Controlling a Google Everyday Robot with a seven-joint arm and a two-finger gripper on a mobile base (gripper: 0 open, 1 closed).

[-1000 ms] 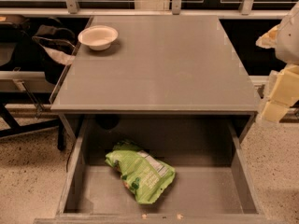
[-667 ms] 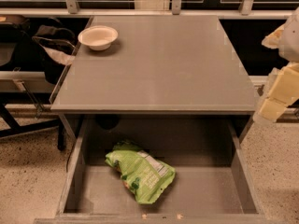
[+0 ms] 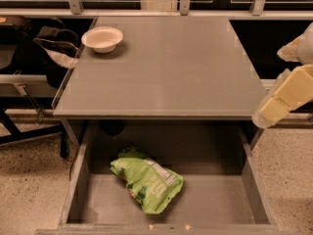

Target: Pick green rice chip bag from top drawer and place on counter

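The green rice chip bag (image 3: 146, 178) lies crinkled on the floor of the open top drawer (image 3: 220, 199), left of its middle, with its white label panel facing up. The grey counter (image 3: 171, 67) spans the drawer from above. My gripper (image 3: 286, 94), cream-coloured, hangs at the right edge of the view, beside the counter's front right corner and above the drawer's right wall. It is well apart from the bag and holds nothing.
A white bowl (image 3: 102, 38) stands on the counter's back left corner. Dark chairs and bags (image 3: 49, 48) are to the left of the counter. A railing and dark windows run along the back. Speckled floor (image 3: 29, 180) lies on both sides of the drawer.
My gripper has shifted very slightly at the right edge. The bag, drawer and bowl have not moved.
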